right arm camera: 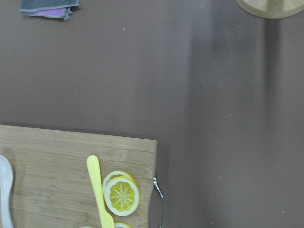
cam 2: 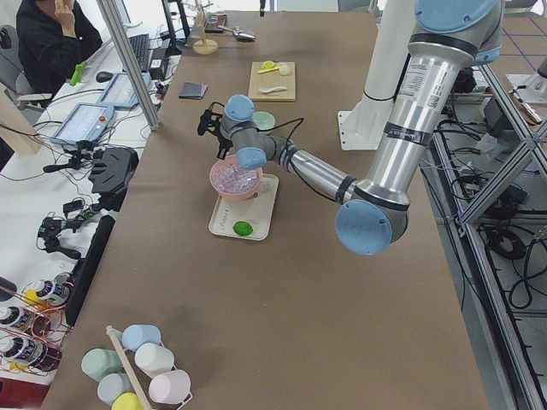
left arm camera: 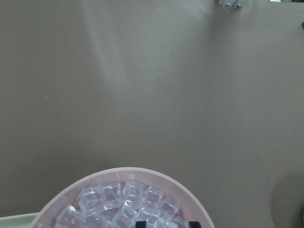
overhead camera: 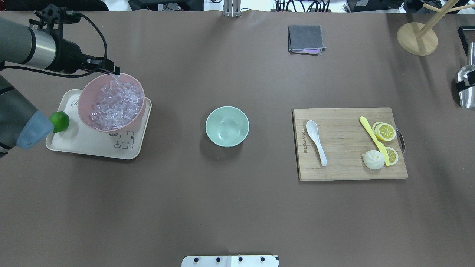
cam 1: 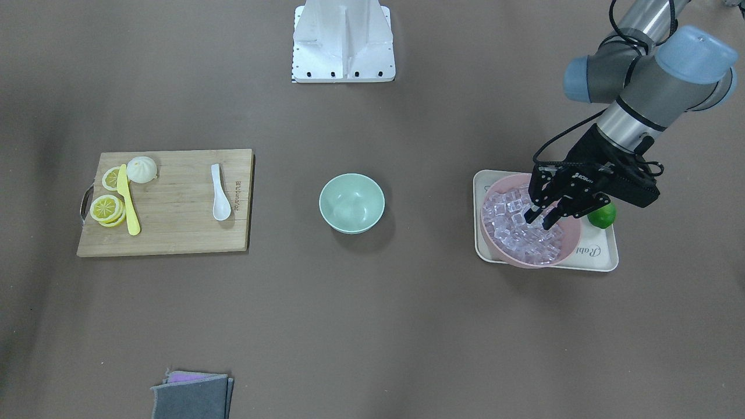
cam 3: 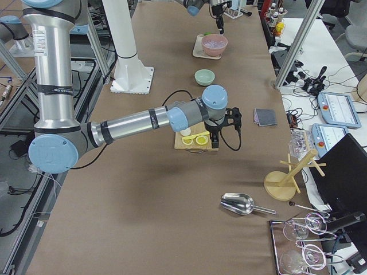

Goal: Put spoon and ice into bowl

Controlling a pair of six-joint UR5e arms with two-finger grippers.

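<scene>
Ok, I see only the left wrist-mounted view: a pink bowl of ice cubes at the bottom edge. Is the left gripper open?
Observer: No. In the front-facing view the left gripper is mostly closed, fingertips low over the ice cubes in the pink bowl.
Operator: Where is the target bowl?
Observer: The mint-green bowl stands empty at the table's middle, apart from the tray.
Operator: And the spoon?
Observer: The white spoon lies on the wooden cutting board, beside the yellow knife but not touching it.

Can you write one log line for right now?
left claw: mostly closed, at ice in pink bowl | spoon: on cutting board | mint bowl: empty | right claw: cannot tell
</scene>
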